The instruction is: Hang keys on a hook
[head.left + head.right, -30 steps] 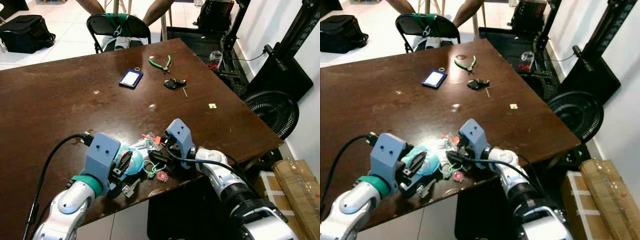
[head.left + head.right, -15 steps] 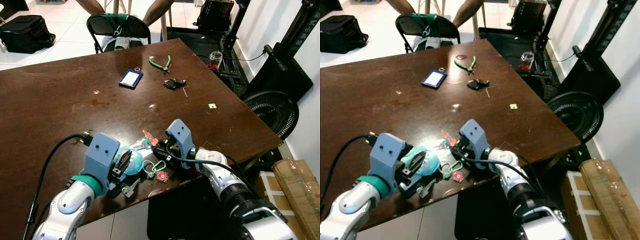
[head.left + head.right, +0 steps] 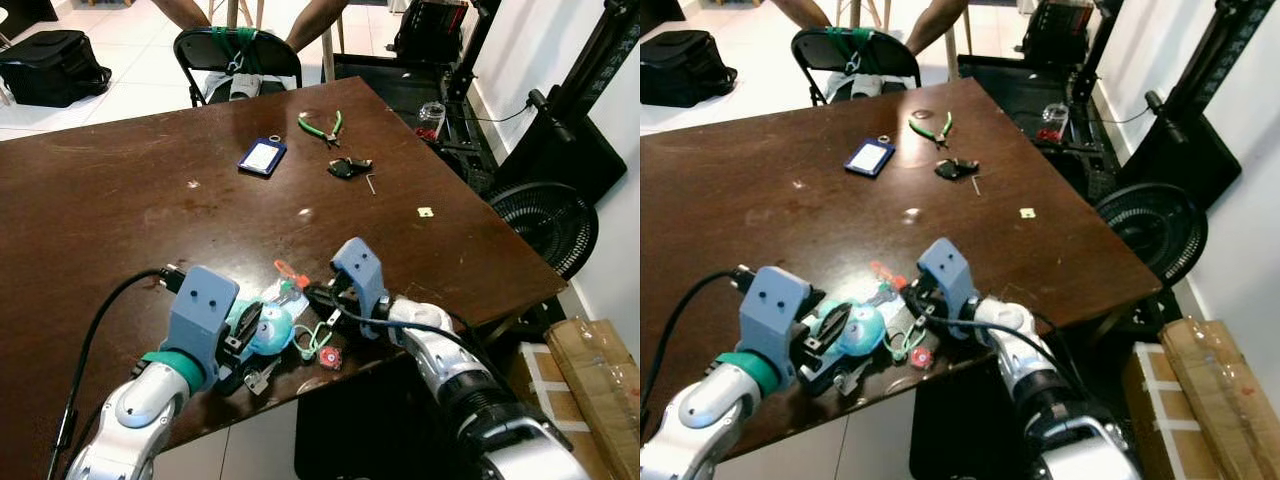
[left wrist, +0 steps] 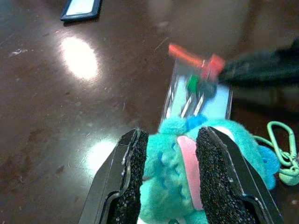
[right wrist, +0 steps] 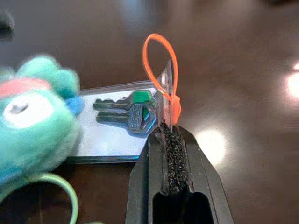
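1. The keys (image 5: 133,112) sit sealed in a clear flat pouch (image 5: 112,135) near the front edge of the brown desk (image 3: 120,200), just beside a teal plush toy (image 3: 262,328).
2. The right claw (image 5: 169,135) has its two black fingers pressed together on the pouch's corner, right at the base of the orange loop (image 5: 161,70). This keeps the loop standing up and free, which I judge is the part meant to go over a hook.
3. The left claw (image 4: 168,158) is open over the teal plush toy while the other arm works the pouch.
4. A green carabiner (image 3: 318,338) with a small red tag (image 3: 329,361) lies on the desk touching the toy.
5. No hook can be made out on the desk, so hanging is not yet possible here.
6. Farther back lie a blue card holder (image 3: 262,157), green pliers (image 3: 322,125) and a dark key fob (image 3: 348,167), well apart from the work.
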Controlling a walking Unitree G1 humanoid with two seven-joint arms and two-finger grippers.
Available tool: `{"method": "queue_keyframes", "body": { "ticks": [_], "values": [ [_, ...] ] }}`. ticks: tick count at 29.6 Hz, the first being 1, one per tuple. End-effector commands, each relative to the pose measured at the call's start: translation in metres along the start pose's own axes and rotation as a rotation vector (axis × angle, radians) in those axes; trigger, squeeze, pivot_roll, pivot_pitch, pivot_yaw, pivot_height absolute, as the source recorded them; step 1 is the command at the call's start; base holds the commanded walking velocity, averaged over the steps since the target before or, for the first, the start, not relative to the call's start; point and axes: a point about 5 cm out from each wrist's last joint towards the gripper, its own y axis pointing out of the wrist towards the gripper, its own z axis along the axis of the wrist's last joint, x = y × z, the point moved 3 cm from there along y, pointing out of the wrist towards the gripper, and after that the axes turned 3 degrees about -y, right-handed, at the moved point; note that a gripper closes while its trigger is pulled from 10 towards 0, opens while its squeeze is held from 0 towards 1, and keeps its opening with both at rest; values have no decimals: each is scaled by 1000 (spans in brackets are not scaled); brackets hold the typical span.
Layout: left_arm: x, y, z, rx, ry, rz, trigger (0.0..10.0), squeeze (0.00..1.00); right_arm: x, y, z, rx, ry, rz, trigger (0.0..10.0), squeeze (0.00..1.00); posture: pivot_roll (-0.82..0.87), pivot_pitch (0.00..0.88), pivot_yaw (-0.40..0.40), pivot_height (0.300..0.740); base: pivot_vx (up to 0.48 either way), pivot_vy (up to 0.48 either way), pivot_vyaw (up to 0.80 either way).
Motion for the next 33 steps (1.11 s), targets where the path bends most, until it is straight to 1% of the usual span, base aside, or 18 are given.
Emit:
{"method": "queue_keyframes", "body": {
  "ticks": [1,2,3,4,6,9,10,12,15,17,18,21,22,23,26,27,28,33],
  "values": [
    [-3,-3,-4,-14,0,15,10000,0,5,-3,13,69,9,-38,3412,0,9,85,55,740,0,0,0],
    [-2,-3,-1,1,-4,12,10000,0,12,-12,30,152,9,-109,10000,0,-3,79,58,740,0,0,0],
    [-2,-3,-1,1,-4,12,10000,0,12,-12,30,152,9,-109,10000,0,-3,79,58,740,0,0,0],
    [0,-2,5,26,-11,0,10000,0,21,-24,47,237,10,-204,10000,0,-22,70,65,740,0,0,0],
    [0,-2,5,26,-11,0,10000,0,21,-24,47,237,10,-204,10000,0,-22,70,65,740,0,0,0],
    [10,4,30,123,-43,-37,10000,0,35,-59,83,409,-31,-428,10000,0,-59,43,79,740,0,0,0],
    [10,4,30,123,-43,-37,10000,0,35,-59,83,409,-31,-428,10000,0,-59,43,79,740,0,0,0],
    [16,10,47,190,-58,-48,10000,0,37,-72,89,435,-74,-525,10000,0,-81,19,86,740,0,0,0],
    [16,12,50,206,-59,-42,10000,0,38,-74,87,433,-74,-552,10000,0,-88,10,88,740,0,0,0],
    [15,15,50,209,-54,-21,10000,0,37,-73,79,416,-65,-563,10000,0,-96,0,87,740,0,0,0],
    [10,18,45,198,-39,19,10000,0,35,-70,67,392,-30,-571,10000,0,-100,0,83,740,0,0,0],
    [5,19,41,190,-37,55,10000,0,33,-68,58,365,-13,-578,10000,0,-100,0,83,740,0,0,0],
    [-3,20,37,178,-29,101,10000,0,31,-67,49,339,-2,-586,10000,0,-95,0,76,740,0,0,0],
    [-3,20,37,178,-29,101,10000,0,31,-67,49,339,-2,-586,10000,0,-95,0,76,740,0,0,0],
    [-26,18,21,149,-45,224,10000,0,36,-66,35,288,-3,-638,10000,0,-93,0,72,740,0,0,0],
    [-26,18,21,149,-45,224,10000,0,36,-66,35,288,-3,-638,10000,0,-93,0,72,740,0,0,0],
    [-38,16,14,136,-51,285,10000,0,35,-61,40,299,-2,-629,10000,0,-91,0,71,740,0,0,0],
    [-43,16,13,133,-49,305,10000,0,35,-57,46,317,11,-621,10000,0,-88,0,72,740,-192,0,0]
  ]
}}
